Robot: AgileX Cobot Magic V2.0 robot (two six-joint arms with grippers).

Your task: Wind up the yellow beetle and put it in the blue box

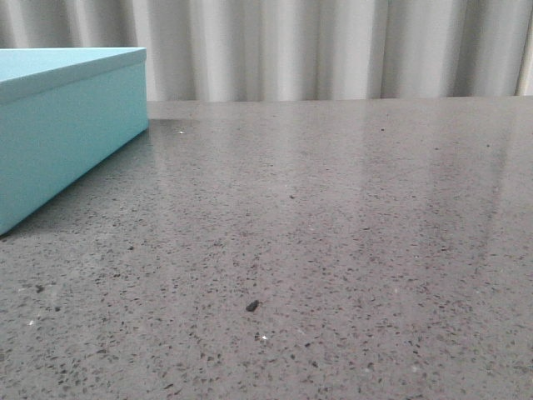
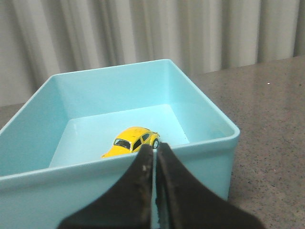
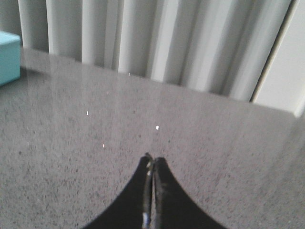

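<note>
Your left tool [image 2: 153, 149] is pressed together, empty, hovering just outside the blue box [image 2: 209, 143] near wall. Yellow beetle [image 2: 131, 141] sits on the box floor, lid off. Your right tool [image 3: 151, 162] is pinched together too, above bare worktop [image 3: 214, 157].

The counter [image 1: 333, 233] looks like polished stone or a stone-like composite: grey, finely speckled with dark and white flecks, smooth, with a soft sheen that mirrors the pale curtain [image 1: 333, 50] behind it. That curtain reads as matt cloth hanging in vertical folds. The blue box [image 2: 209, 114] has smooth, matt turquoise walls with rounded rims, plastic by the look of it. Inside, the yellow beetle [image 2: 132, 141] is glossy, with painted-looking bodywork and dark shiny windows. The jaws of both grippers appear dark, matt and slightly rough-edged.
</note>
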